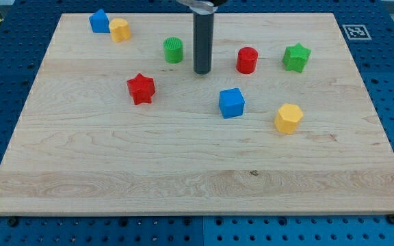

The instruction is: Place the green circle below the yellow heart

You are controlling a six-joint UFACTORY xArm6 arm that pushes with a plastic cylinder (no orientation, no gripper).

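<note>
The green circle (pixel 173 50) sits on the wooden board (pixel 183 178) in the upper middle. The yellow heart (pixel 120 30) is at the view's upper left, touching or almost touching a blue block (pixel 99 21) on its left. The green circle lies to the right of and a little below the heart. My tip (pixel 202 72) rests on the board just right of the green circle and slightly lower, with a small gap between them.
A red star (pixel 141 88) lies below-left of the green circle. A red circle (pixel 247 60) and a green star (pixel 296 57) are right of my tip. A blue cube (pixel 231 102) and a yellow hexagon (pixel 288 118) lie lower right.
</note>
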